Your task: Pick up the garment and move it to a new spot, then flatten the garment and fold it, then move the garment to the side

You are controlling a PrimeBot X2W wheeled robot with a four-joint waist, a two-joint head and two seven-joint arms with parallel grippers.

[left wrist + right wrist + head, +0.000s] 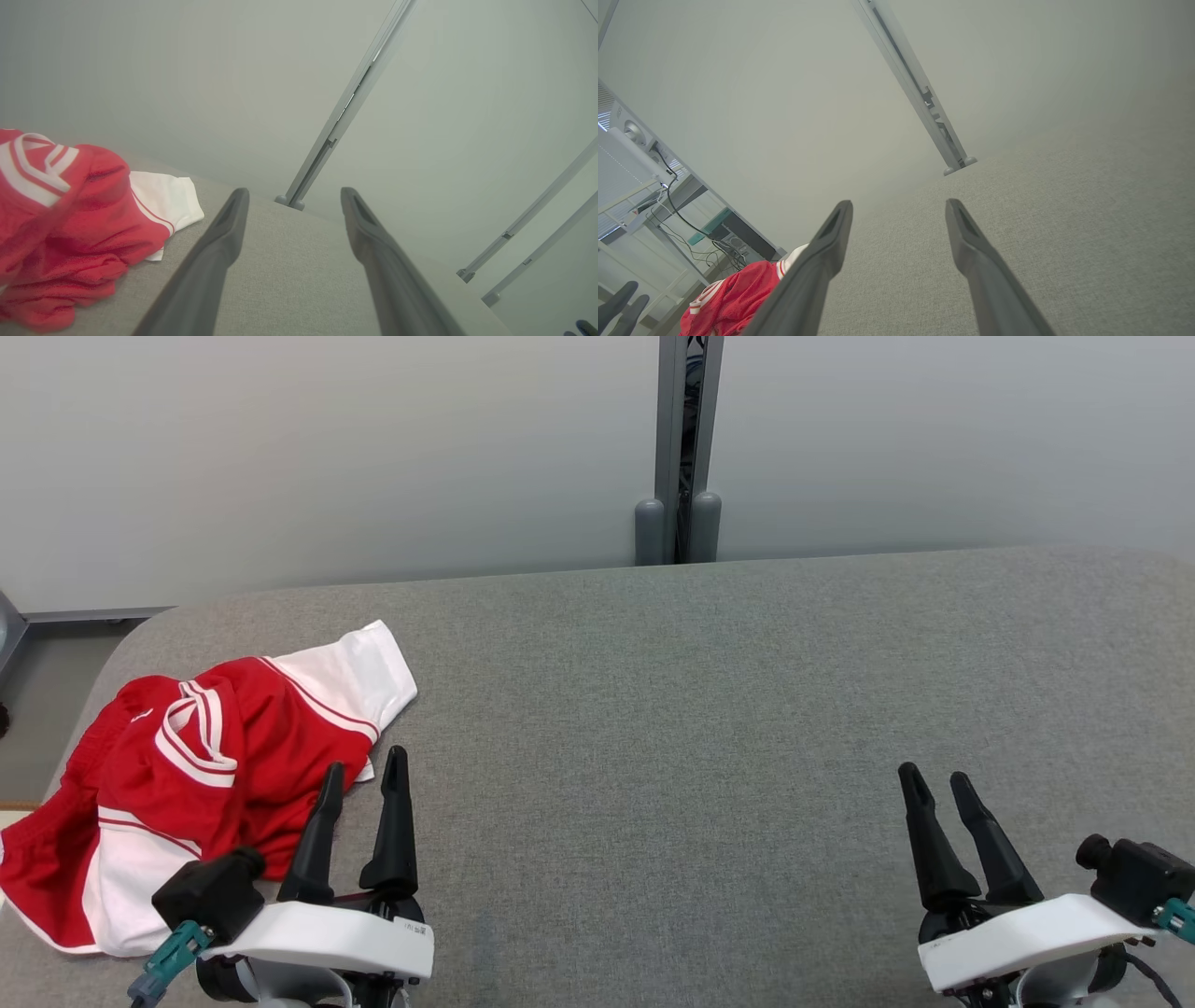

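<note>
Garment (187, 775) lies bunched on the left end of the surface (700, 709), robot's side, with the left hand (366, 761) just beside its right edge. Right hand (934, 775) is well apart at the right end, same near side. Post (679, 448) stands behind the surface's far edge, about mid-width, against the wall (327, 457).

Soft, even light, faint shadows; the head view is sharp, wrist views hazy (garment (70, 219) blurred in the left).

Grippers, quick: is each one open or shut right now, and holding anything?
Left gripper: open, empty, beside the garment.
Right gripper: open, empty, over the grey surface.
</note>
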